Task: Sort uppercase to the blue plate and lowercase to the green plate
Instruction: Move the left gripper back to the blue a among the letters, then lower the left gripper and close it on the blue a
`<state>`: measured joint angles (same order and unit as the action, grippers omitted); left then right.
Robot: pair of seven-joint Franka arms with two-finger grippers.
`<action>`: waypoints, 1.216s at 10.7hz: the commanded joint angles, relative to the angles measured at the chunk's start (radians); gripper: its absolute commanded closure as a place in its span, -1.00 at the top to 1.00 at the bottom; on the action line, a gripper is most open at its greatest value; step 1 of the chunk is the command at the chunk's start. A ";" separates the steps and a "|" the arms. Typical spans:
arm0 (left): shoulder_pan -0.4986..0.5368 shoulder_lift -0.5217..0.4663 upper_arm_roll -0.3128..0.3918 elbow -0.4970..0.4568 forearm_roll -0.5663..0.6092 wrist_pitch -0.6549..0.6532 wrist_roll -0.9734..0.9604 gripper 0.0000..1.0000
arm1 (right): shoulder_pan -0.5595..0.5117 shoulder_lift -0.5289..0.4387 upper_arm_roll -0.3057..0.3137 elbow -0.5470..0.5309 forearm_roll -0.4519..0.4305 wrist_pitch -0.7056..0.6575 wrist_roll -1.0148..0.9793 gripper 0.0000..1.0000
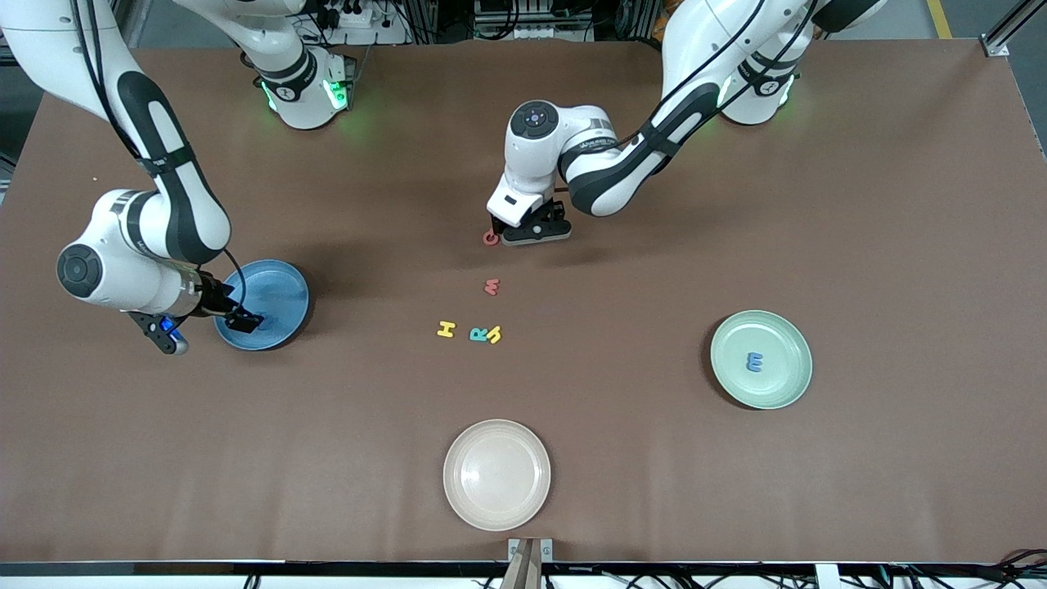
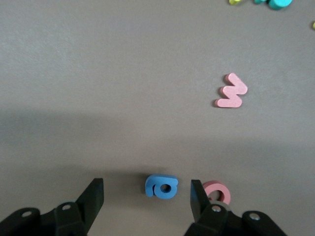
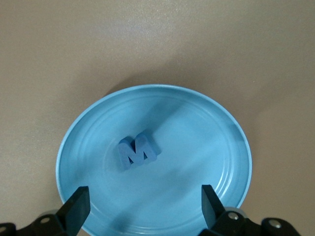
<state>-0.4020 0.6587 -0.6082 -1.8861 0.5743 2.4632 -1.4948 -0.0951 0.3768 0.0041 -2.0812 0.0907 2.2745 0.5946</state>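
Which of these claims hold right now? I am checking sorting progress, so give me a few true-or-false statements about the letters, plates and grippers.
1. A blue capital M lies in the blue plate. True.
2. The green plate holds a red letter. False: it holds a blue lowercase m.
3. The left gripper is open, its fingers on either side of the blue a. True.
4. The cream plate holds the yellow H. False: it holds nothing; the yellow H lies on the table.
5. The right gripper grips a letter. False: it is open over the blue plate.
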 commanded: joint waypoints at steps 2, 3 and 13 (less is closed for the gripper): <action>-0.037 0.028 0.010 0.025 0.058 0.011 -0.073 0.59 | -0.018 -0.002 0.016 -0.003 -0.011 -0.001 0.001 1.00; -0.046 0.033 0.010 0.025 0.067 0.013 -0.085 0.59 | -0.018 -0.002 0.016 -0.003 -0.011 -0.001 0.001 1.00; -0.100 0.068 0.057 0.024 0.170 0.045 -0.157 0.55 | -0.018 0.002 0.016 -0.003 -0.012 -0.001 0.001 1.00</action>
<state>-0.4844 0.7176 -0.5620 -1.8781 0.7051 2.4960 -1.6063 -0.0951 0.3791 0.0042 -2.0824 0.0907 2.2743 0.5946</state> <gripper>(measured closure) 0.220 0.000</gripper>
